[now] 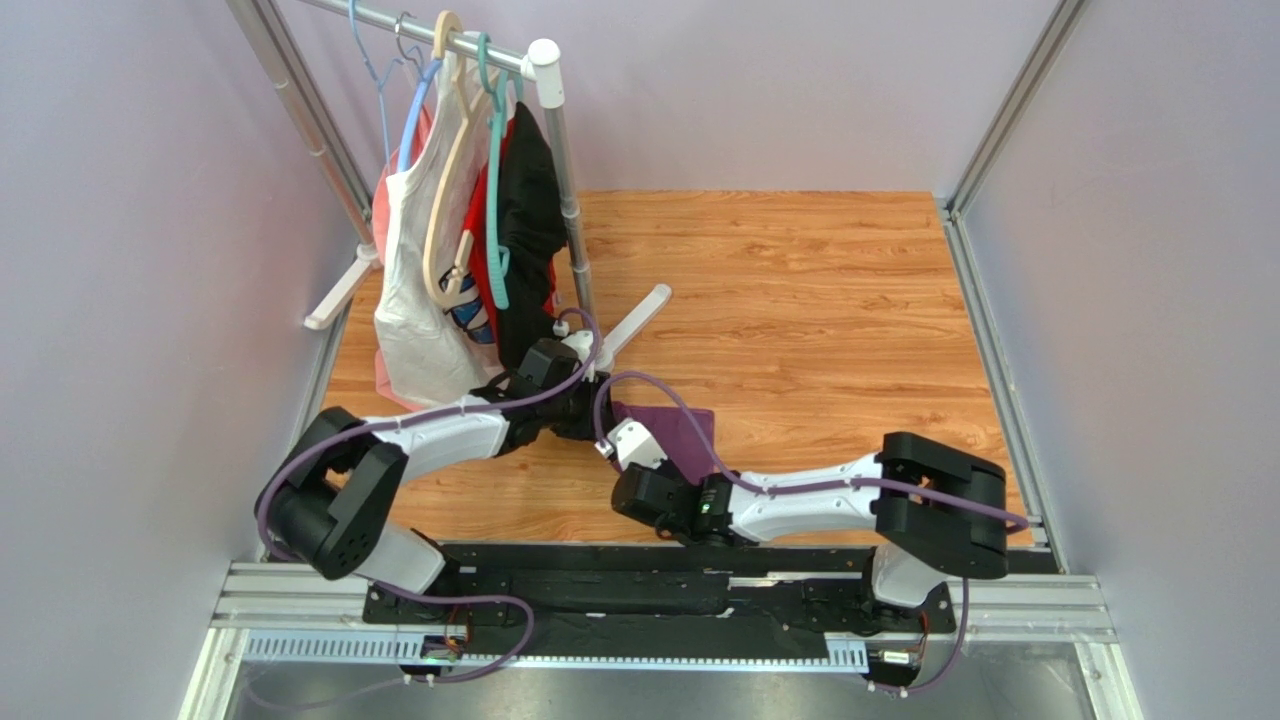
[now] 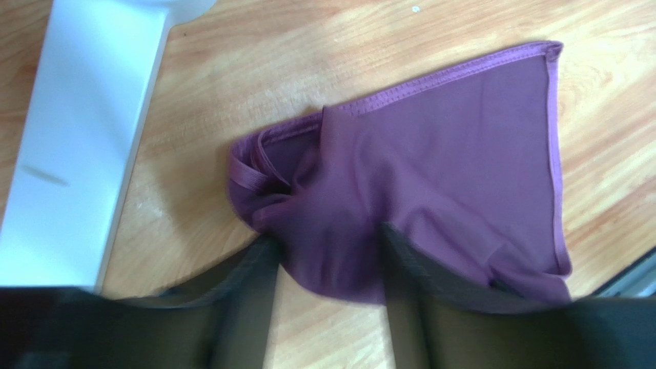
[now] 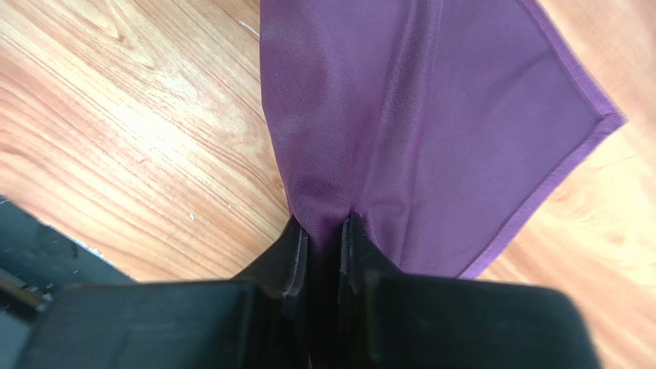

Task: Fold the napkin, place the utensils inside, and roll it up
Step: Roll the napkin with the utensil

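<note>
While right gripper (image 3: 323,231) pinches napkin (image 3: 431,115) (folded, long axis running away from it), left gripper (image 2: 327,240) gapes.

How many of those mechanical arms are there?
2. The left arm reaches in from the left side, the right arm from the right; both meet at the purple napkin.

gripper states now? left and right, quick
Left gripper: open, jaws apart with bunched napkin lying between them, not clamped.
Right gripper: closed, pinching a fold of the napkin.
</note>
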